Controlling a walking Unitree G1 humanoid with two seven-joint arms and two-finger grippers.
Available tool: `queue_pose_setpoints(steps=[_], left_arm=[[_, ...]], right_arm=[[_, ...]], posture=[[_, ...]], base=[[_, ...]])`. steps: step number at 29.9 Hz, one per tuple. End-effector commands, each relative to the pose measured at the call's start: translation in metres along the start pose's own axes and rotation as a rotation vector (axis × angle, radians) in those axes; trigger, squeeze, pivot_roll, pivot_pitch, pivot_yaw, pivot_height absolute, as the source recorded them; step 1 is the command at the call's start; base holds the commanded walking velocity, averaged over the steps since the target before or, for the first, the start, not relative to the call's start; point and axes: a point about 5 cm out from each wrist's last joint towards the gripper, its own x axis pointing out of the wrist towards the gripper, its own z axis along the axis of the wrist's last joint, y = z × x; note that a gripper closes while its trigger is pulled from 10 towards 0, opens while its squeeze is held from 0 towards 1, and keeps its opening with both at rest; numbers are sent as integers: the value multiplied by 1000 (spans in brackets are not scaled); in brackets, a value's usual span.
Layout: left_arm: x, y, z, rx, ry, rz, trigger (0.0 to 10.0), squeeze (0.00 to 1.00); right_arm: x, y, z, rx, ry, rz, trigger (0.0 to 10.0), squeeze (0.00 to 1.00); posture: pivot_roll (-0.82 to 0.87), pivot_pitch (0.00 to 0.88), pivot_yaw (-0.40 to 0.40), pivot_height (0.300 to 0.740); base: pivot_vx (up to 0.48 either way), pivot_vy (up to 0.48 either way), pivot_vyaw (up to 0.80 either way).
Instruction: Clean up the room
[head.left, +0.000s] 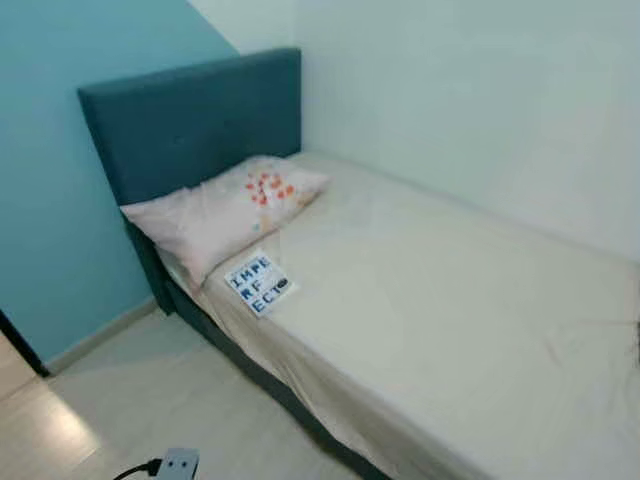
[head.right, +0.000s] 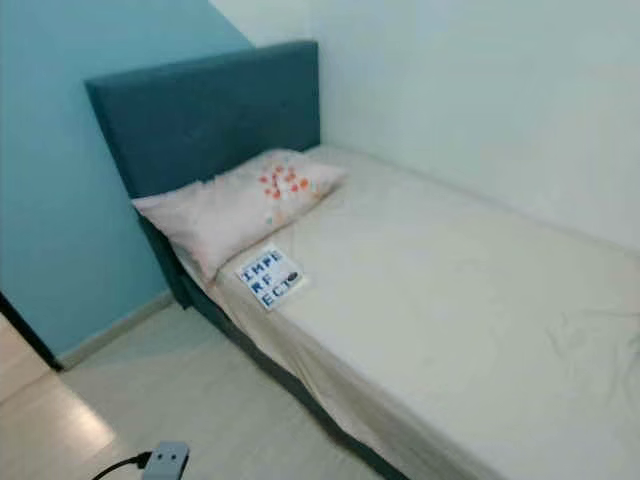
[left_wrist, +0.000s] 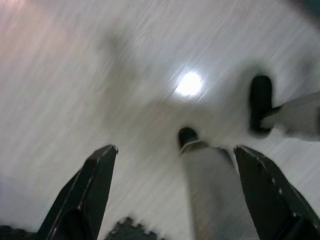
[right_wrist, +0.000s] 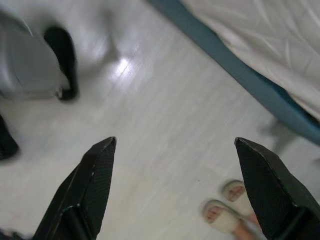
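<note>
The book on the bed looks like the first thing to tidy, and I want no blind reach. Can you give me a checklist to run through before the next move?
1. Book in sight, flat on the bed near its edge, just below the pillow: ok.
2. Nothing lying on the book: ok.
3. Left claw open, holding nothing: ok.
4. Right claw open, holding nothing: ok.
5. Claws near the book: not ok, both hang over the floor.
6. A person's feet close by the right claw: not ok.

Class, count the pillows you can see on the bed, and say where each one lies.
1. The pillow lies at the head of the bed, against the blue headboard, beside the book. None seems hidden.
</note>
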Motion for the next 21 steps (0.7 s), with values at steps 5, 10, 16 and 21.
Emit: queue_pose_setpoints(steps=[5,10,16,21], left_arm=[[1,-1,7,29,-31,7,10000,0],[1,-1,8,50,-39,17,10000,0],[1,-2,11,77,-60,27,10000,0],[1,-4,15,29,-82,10,10000,0]], right_arm=[[0,7,-1,-13,13,6,10000,0],[0,15,6,-14,1,16,10000,0],[0,18,9,-18,-4,19,10000,0],[0,18,6,-27,-3,18,10000,0]], posture=[[11,15,17,740],[11,16,13,740],[11,16,13,740],[7,1,6,740]], base=[[0,0,-775],[0,0,-775],[0,0,-771],[0,0,-775]])
